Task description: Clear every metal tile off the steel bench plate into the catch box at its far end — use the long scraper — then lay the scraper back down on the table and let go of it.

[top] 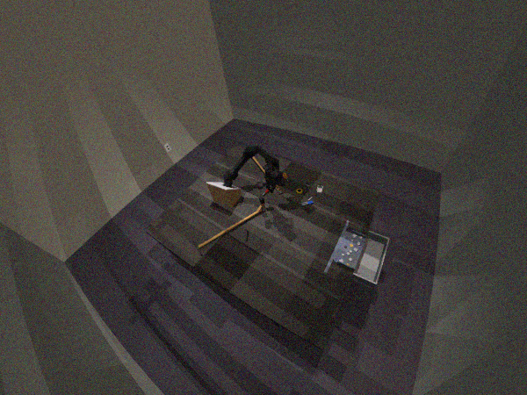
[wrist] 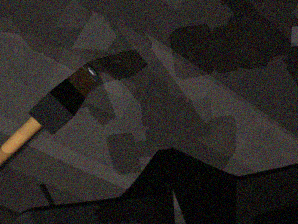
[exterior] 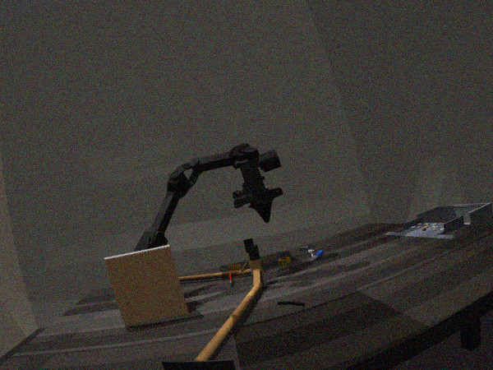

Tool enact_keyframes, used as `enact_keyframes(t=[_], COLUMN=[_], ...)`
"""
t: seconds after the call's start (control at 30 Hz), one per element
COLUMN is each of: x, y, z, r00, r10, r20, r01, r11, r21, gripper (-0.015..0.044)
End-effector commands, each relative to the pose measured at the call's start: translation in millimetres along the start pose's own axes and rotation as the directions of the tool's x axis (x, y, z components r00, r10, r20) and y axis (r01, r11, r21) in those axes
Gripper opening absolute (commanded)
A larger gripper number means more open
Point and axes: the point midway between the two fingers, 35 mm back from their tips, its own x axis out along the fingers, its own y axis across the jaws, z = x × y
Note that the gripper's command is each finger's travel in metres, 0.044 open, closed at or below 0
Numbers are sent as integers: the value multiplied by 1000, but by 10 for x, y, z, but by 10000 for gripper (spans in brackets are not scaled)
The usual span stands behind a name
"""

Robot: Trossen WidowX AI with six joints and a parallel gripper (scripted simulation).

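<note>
A long tool with a bent wooden handle [top: 230, 228] [exterior: 234, 318] [wrist: 19, 140] lies on the table, with a dark piece at its inner end; it looks like the long scraper, but I cannot tell for sure. My gripper [top: 270, 190] [exterior: 268, 222] [wrist: 166, 157] is shut and empty, pointing down in the air above that end, apart from it. The steel bench plate [top: 339, 251] [exterior: 415, 234] is far to the right, with several small tiles [top: 351, 245] on it. The catch box [top: 388, 247] [exterior: 480, 215] adjoins its far end; its pale floor shows no tiles.
A wooden board [top: 227, 197] [exterior: 148, 285] stands by the arm's base. A second wooden handle [top: 258, 163] [exterior: 201, 275] lies behind. A red item [exterior: 230, 278], yellow ring [top: 299, 190], blue-handled tool [top: 310, 203] [exterior: 319, 252], white item [top: 320, 189] and black strip [exterior: 291, 303] lie around.
</note>
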Motion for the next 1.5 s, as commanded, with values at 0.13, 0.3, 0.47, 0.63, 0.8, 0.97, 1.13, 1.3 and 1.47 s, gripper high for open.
enact_keyframes(t=[0.13,0.3,0.47,0.63,0.8,0.97,1.13,1.3,1.47], x=[5,9,16,28,46,70,99,136,180], y=[378,641,910,1184,1459,1733,2005,2270,2527], z=[-272,-423,-548,-649,-725,-776,-802,-805,-784], r00=[1000,999,999,999,998,998,998,998,997], r10=[20,31,40,49,55,60,62,62,59], r20=[-11,-14,-14,-11,-4,5,16,29,45], r01=[-19,-27,-35,-42,-48,-54,-60,-67,-74], r11=[992,978,958,931,899,861,818,771,721], r21=[126,207,286,363,436,506,572,633,689], gripper=[0,0,0,0,0,0,0,0,0])
